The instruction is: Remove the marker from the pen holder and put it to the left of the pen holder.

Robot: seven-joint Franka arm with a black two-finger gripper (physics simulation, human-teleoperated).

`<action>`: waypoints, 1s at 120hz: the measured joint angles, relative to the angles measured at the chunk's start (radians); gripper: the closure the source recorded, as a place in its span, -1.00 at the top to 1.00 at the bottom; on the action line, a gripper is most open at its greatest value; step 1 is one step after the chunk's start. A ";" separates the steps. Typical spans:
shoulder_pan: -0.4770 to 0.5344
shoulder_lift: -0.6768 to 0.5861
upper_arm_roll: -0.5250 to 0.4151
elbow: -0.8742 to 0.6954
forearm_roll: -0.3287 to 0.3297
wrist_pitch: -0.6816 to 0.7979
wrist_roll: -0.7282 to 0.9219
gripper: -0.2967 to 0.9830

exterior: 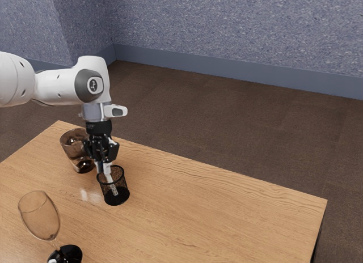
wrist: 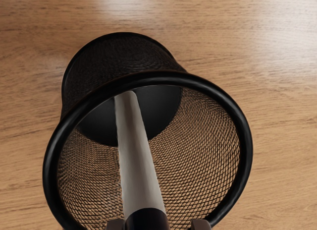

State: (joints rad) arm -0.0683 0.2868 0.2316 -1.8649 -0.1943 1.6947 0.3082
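Fingers (wrist: 200, 225) were parted, not clamped: the marker (wrist: 136, 160) ran up between them, with a gap visible on one side of it. Marker was in the pen holder (wrist: 148, 78), leaning, lower end down at the black base, dark upper part level with the fingers. Gripper (exterior: 104, 168) hung right over the holder mouth, pointing down. Writing: the arm (exterior: 57, 86) carried a small dark emblem (exterior: 95, 85) on the round joint cover, too small to read. Marker barrel was pale grey in the wrist view; a patterned patch showed low on it through the mesh in the exterior view, also unreadable. Surface: table (exterior: 227, 217) was light brown wood, grain running along it, with glare near the holder and a dark side below the edge at the exterior view's right. Holder stood upright on it, black wire mesh with a thick rim. Smoky glass (exterior: 74, 141) stood just beside it, toward the exterior view's left. Wine glass (exterior: 39, 215) was nearer that camera, above a dark glossy round thing (exterior: 68, 254). Room: brown floor (exterior: 227, 115), speckled blue-grey wall (exterior: 227, 25) with a corner, plain blue-grey baseboard (exterior: 227, 70) along the bottom.
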 joint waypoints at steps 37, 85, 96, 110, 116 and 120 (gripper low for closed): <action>0.001 -0.002 0.001 0.013 -0.015 -0.012 0.000 -0.62; -0.008 -0.199 0.011 0.035 0.051 -0.090 -0.017 -0.69; 0.001 -0.115 0.015 0.136 0.055 -0.113 -0.021 -0.69; 0.039 -0.017 0.018 0.217 0.047 -0.112 -0.027 -0.69; 0.048 -0.005 0.020 0.217 0.047 -0.095 -0.029 -0.69; 0.049 0.003 0.021 0.213 0.048 -0.077 -0.031 -0.69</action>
State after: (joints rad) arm -0.0191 0.2898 0.2524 -1.6519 -0.1466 1.6182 0.2769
